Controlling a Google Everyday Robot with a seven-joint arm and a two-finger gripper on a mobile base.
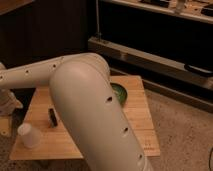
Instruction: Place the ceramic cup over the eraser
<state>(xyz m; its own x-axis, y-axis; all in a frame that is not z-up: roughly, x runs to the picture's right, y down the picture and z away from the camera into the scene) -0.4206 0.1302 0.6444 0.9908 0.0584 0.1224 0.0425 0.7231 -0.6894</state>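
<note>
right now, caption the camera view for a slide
Arm over wooden table; gripper at left edge, ceramic cup and eraser apart.

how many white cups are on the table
1. The ceramic cup stands at the table's near left corner. The arm hides much of the table, so more may be hidden. The gripper is at the picture's left edge.

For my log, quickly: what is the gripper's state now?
Gripper: at the left edge, open or closed cannot be told; the ceramic cup stands apart on the table.
</note>
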